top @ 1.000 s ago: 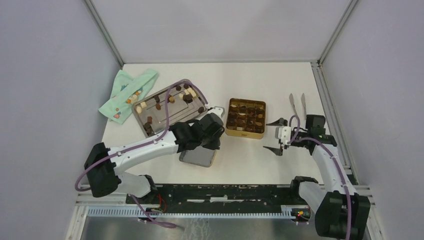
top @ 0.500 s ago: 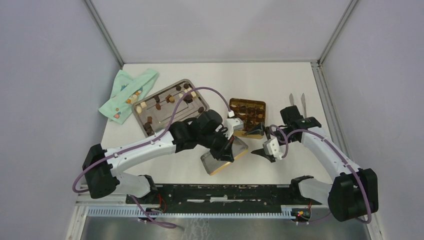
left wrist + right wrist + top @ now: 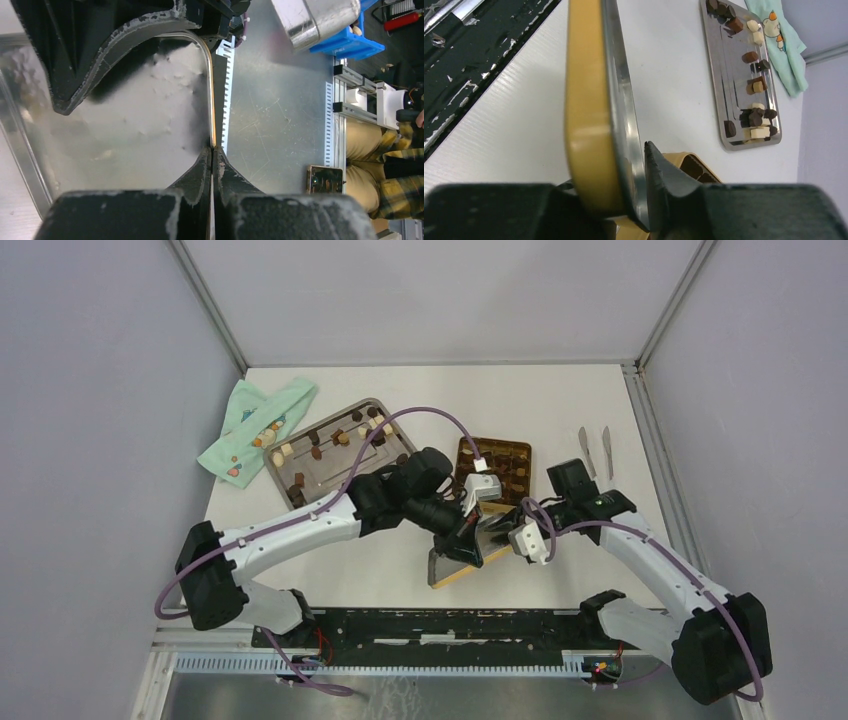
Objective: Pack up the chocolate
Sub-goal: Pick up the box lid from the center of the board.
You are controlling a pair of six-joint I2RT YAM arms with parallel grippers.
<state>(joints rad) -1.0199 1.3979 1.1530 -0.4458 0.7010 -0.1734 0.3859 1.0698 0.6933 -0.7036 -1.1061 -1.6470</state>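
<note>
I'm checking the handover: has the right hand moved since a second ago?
Yes. The right hand has moved left, away from the two silver utensils, onto the tilted gold square lid.

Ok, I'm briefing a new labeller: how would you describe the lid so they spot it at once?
Look at the table's near middle, where the left gripper and right gripper meet. The lid is tilted up between them, in front of the open tin. Unlike tin and tray, it holds no chocolate: gold outside, silver inside.

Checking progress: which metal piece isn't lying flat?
The gold lid, held tilted by the left pincer; the tin base and steel tray lie flat.
</note>
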